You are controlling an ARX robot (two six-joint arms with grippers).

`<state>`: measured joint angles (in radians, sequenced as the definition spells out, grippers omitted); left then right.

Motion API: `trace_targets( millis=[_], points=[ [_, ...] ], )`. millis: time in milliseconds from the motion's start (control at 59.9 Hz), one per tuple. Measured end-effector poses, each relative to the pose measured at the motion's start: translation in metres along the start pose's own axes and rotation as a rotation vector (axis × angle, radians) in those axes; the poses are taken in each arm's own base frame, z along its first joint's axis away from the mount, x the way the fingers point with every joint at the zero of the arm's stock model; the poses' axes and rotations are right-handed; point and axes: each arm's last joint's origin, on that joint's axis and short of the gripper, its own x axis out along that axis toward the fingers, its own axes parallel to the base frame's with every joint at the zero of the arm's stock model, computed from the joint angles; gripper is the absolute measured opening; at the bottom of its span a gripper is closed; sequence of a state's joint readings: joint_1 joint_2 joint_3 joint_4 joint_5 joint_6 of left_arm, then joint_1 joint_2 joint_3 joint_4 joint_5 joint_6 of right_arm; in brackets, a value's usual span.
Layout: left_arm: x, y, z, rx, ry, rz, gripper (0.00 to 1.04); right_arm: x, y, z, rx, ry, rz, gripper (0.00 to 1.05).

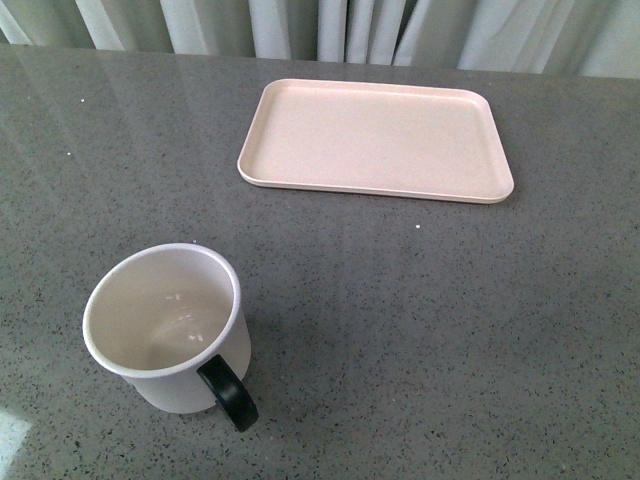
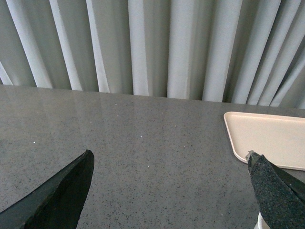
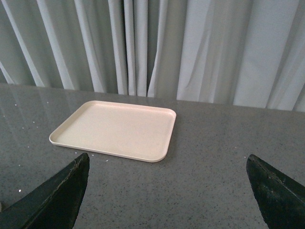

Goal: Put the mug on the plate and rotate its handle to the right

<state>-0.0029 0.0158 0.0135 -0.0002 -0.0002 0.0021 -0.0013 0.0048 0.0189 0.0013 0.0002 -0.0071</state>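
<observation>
The white mug point(image 1: 165, 325) stands upright on the grey table at the near left, open top showing. Its black handle point(image 1: 229, 393) points toward the near right. The smiley print is hidden. The pale pink plate point(image 1: 375, 138) lies empty at the far middle; it also shows in the left wrist view point(image 2: 267, 138) and in the right wrist view point(image 3: 116, 129). Neither arm shows in the front view. My left gripper point(image 2: 169, 191) is open over bare table, with a sliver of the mug's white rim point(image 2: 261, 222) by one finger. My right gripper point(image 3: 167, 191) is open, short of the plate.
The grey speckled table point(image 1: 420, 300) runs to a far edge backed by pale pleated curtains point(image 1: 330, 25). A bright patch of light lies at the table's near left corner point(image 1: 15, 440).
</observation>
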Motion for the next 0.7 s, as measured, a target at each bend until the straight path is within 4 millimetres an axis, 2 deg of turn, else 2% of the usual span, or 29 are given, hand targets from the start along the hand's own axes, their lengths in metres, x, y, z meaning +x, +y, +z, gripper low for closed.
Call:
trace_targets(
  millis=[651, 701],
  points=[
    [0.0001, 0.0001, -0.0001, -0.001, 0.003, 0.004, 0.96, 0.0000, 0.0000, 0.0000, 0.000, 0.000, 0.000, 0.96],
    [0.0001, -0.0003, -0.0004, -0.066, 0.156, 0.078, 0.96, 0.0000, 0.0000, 0.0000, 0.000, 0.000, 0.000, 0.96]
  ],
)
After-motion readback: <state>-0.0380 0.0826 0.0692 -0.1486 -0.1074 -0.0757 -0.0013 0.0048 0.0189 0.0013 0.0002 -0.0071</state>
